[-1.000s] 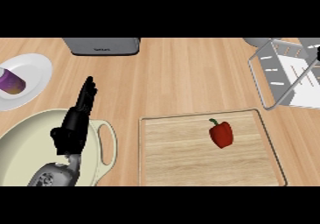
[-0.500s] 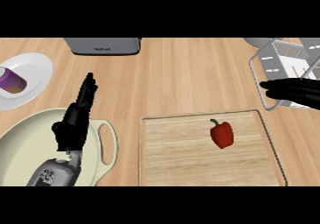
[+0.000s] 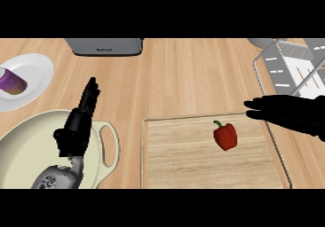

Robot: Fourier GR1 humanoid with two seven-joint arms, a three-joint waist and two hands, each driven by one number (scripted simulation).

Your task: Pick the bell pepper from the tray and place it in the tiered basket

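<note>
Head view: red bell pepper (image 3: 225, 136) lying on the wooden tray (image 3: 191, 168), untouched. Right hand (image 3: 293, 113) above the tray's far right corner, fingers stretched out, grasping nothing. Wire basket (image 3: 283, 66) at far right. Left hand (image 3: 78, 124) resting with straight fingers over a cream pot (image 3: 21, 150).

Red bell pepper (image 3: 225, 136) sits on the light wooden tray (image 3: 178, 164) at lower right — the white wire tiered basket (image 3: 295, 66) is upper right, the white plate (image 3: 34, 71) with a purple cup (image 3: 10, 81) upper left, the cream pot (image 3: 21, 150) lower left.
</note>
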